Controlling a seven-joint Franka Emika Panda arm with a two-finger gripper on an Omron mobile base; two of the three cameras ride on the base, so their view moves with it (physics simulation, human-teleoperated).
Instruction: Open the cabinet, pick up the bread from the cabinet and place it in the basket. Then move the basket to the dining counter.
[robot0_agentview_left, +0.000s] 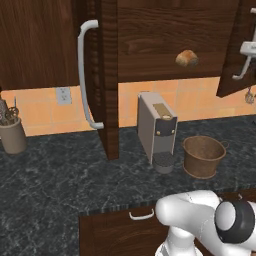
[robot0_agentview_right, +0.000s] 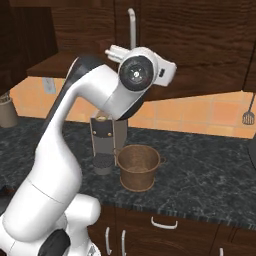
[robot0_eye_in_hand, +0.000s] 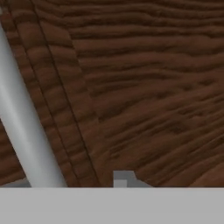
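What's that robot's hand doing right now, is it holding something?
Gripper: up at the handle of the right cabinet door; whether its jaws are open, closed or gripping the handle cannot be told.

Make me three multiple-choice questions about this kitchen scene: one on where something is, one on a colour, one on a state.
1. Where is the small tan rounded bread loaf?
A. inside the dark brown wood-grain wall cabinet
B. in the round brown woven basket
C. on the black speckled counter

2. What colour is the wall between cabinet and counter?
A. blue
B. orange
C. white

3. How is the cabinet?
A. doors shut
B. doors open
C. doors missing

Answers: 1 A, it sits on the shelf; 2 B, orange tiles; 3 B, both doors stand swung outward.
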